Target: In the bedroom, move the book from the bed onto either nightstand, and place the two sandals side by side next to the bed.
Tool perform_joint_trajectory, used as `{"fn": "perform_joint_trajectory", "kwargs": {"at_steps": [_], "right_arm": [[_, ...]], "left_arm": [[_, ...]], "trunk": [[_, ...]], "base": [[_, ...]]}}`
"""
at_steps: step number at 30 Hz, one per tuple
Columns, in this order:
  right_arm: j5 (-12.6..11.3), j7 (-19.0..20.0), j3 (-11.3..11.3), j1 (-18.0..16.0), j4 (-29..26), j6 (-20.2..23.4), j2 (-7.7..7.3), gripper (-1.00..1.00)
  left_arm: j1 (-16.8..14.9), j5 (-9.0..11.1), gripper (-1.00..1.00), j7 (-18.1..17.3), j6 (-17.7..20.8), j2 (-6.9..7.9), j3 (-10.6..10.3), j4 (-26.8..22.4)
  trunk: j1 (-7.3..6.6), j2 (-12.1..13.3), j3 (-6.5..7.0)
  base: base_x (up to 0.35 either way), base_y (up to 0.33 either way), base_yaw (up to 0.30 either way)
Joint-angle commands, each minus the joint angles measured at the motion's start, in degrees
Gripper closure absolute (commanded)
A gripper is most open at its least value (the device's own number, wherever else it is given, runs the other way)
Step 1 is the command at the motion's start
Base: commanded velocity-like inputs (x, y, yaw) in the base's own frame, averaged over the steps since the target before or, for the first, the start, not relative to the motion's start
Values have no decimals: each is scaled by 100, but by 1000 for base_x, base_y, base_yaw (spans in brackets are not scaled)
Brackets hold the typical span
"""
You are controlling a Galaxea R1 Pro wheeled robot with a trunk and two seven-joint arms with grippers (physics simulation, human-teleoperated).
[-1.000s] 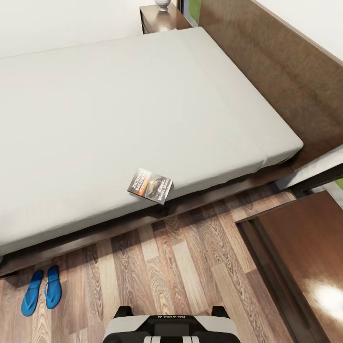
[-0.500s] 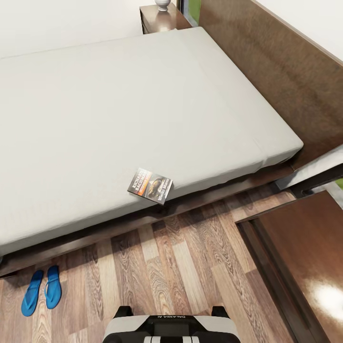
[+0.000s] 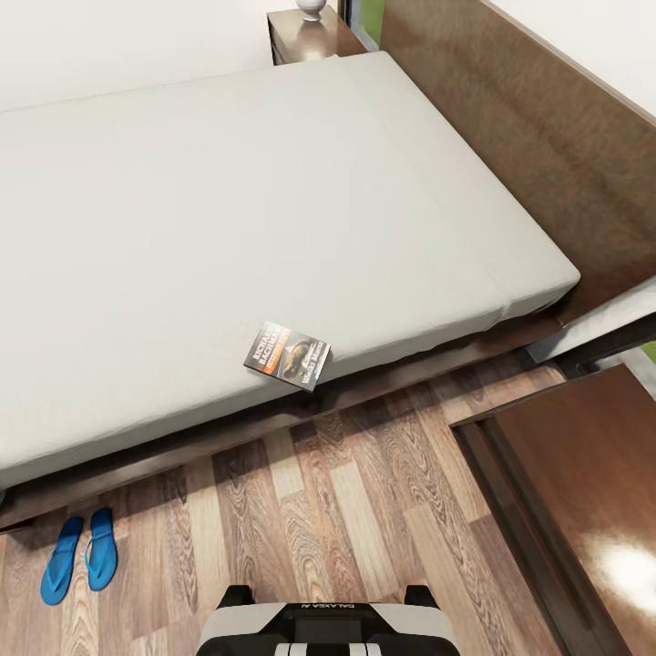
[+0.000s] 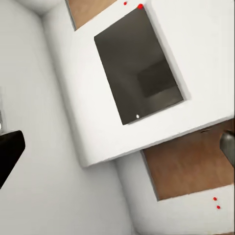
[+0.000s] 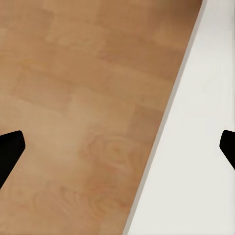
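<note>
The book lies flat on the mattress at the near edge of the bed, one corner reaching just over that edge. Its dark cover carries white lettering that looks like "RICHARD BACHMAN", an orange band and a picture; the title is too small to read. On the robot's trunk at the bottom of the head view, upside-down white letters read "GALAXEA AI".

The two sandals lie side by side on the floor close beside the bed frame, to the left. One nightstand stands beyond the far side of the bed against the headboard, with a small white vase on it; a second one is near on the right.

The right jaws stand wide apart, empty, black tips at either edge of the right wrist view, over wood floor and a white surface. In the left wrist view one dark fingertip shows before white walls; whether those jaws are open I cannot tell.
</note>
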Motion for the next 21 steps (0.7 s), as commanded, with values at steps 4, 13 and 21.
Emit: {"fn": "perform_joint_trajectory", "kwargs": {"at_steps": [4, 13, 21], "right_arm": [[-2, -12, 40, -22, -11, 21, 0, -100], [-2, -120, 39, -32, -11, 16, 1, -100], [-2, -140, 39, -33, -14, 13, -1, -100]], "left_arm": [[-36, -88, -100, -703, -48, 264, -53, 48], [-36, -120, -100, -671, -52, 343, -54, 63], [-36, -123, -100, 218, 236, -230, -54, 74]], "trunk": [[1, -2, -1], [1, -2, -1], [1, -2, -1]], "base": [[0, 0, 0], [0, 0, 0], [0, 0, 0]]}}
